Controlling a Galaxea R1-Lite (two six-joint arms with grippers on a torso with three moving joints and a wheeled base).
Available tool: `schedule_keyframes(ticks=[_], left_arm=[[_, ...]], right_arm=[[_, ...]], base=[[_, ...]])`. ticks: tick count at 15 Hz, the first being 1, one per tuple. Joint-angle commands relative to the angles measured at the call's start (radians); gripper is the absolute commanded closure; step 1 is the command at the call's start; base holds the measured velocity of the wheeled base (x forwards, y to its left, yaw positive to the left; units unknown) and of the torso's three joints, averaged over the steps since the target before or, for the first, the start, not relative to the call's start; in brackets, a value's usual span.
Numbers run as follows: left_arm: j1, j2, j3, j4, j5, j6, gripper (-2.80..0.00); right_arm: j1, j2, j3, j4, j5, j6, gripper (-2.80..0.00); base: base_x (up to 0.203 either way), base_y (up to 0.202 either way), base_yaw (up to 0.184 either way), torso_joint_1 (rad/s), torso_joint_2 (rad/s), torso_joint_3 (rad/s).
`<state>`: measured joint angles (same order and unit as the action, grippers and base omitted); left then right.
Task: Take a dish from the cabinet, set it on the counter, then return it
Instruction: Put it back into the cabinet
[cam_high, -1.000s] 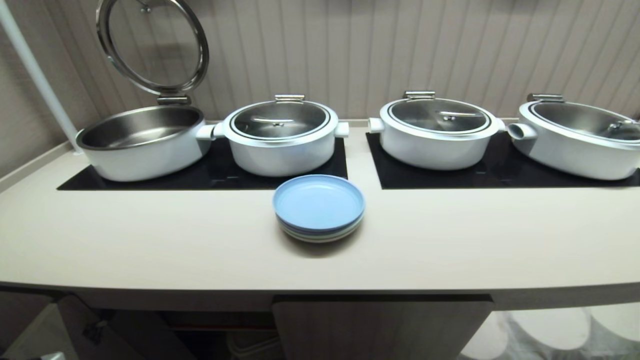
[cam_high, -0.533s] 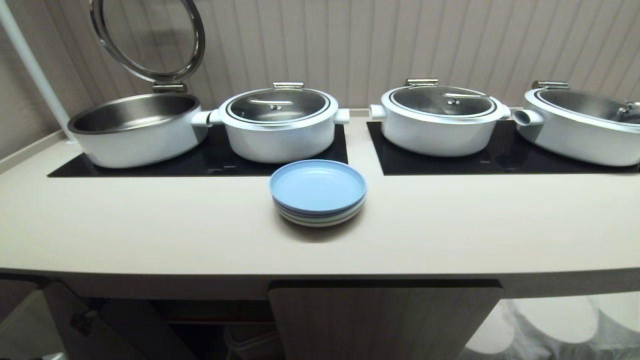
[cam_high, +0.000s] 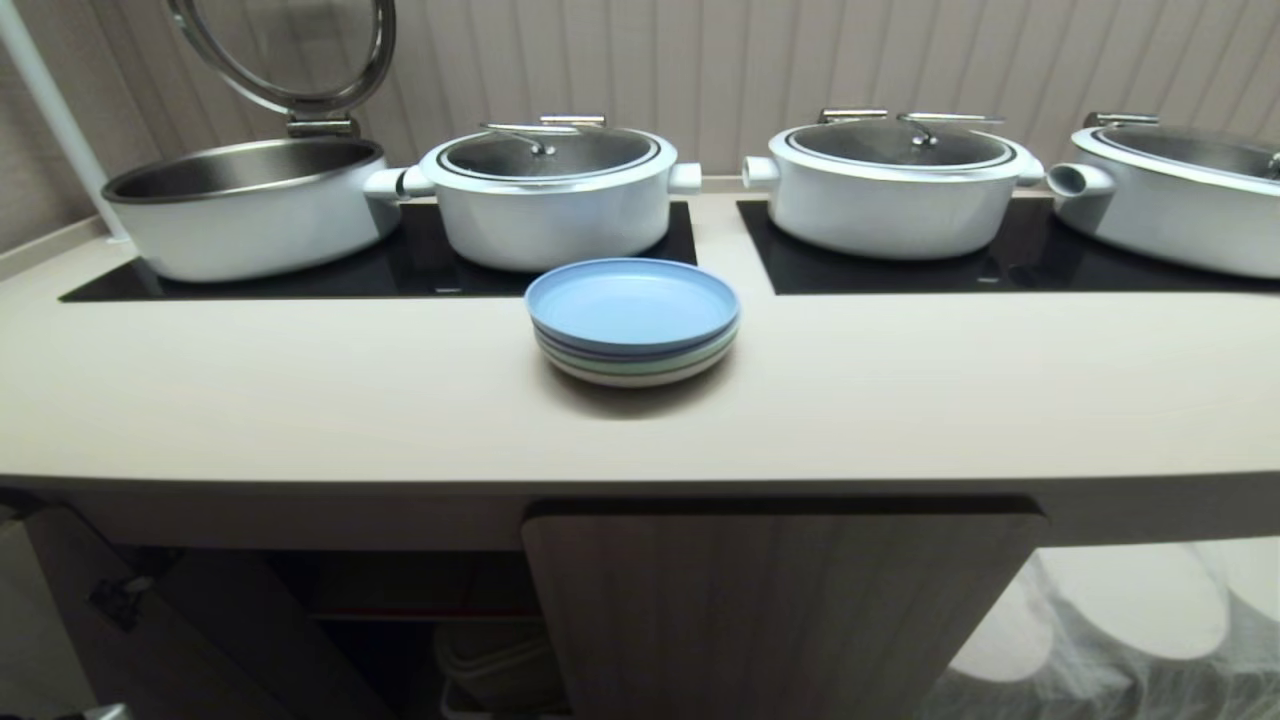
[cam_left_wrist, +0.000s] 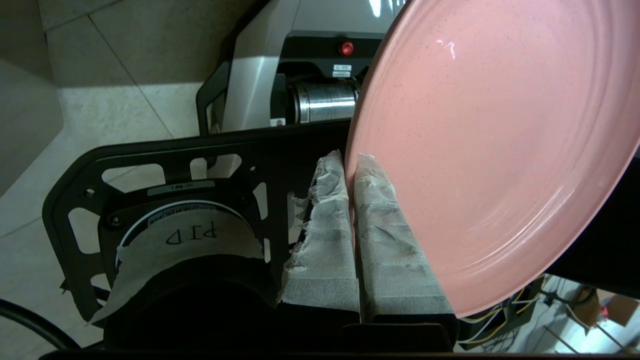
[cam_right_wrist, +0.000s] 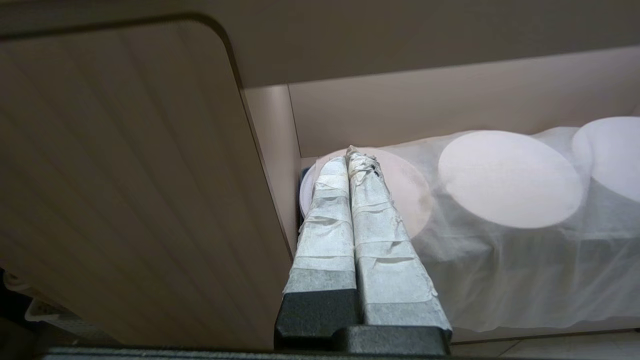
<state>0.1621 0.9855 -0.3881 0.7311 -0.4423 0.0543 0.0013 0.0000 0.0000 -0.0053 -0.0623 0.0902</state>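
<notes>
Gripping the pink plate (cam_left_wrist: 490, 150) by its rim, your left gripper (cam_left_wrist: 350, 165) is pinching shut, carrying it edge-up below the counter (cam_high: 300, 420), nearer the cabinet's (cam_high: 780, 610) open left bay than your right gripper (cam_right_wrist: 352, 157), which is closed empty beside the ribbed door.

Frame edges are cutting off the pink dish (cam_left_wrist: 500, 150) up top & at its side, and the rightmost pot (cam_high: 1180, 195); shadow's hiding the cabinet (cam_high: 400, 620) interior.
</notes>
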Motion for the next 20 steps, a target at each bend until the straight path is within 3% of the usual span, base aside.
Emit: schedule_keyframes(ticks=[1,20], left_arm=[[0.0,0.001,-0.002,0.004,-0.003,-0.001,0.0],[-0.001,0.018,0.003,0.002,-0.003,0.001,0.0]], right_arm=[[0.0,0.0,-0.001,-0.001,-0.001,0.0,0.0],[0.0,0.0,0.0,-0.001,-0.001,0.002,0.0]], base=[[0.0,0.0,0.0,-0.232,0.54,0.282],[0.0,0.0,0.0,-0.183,0.48,0.294]])
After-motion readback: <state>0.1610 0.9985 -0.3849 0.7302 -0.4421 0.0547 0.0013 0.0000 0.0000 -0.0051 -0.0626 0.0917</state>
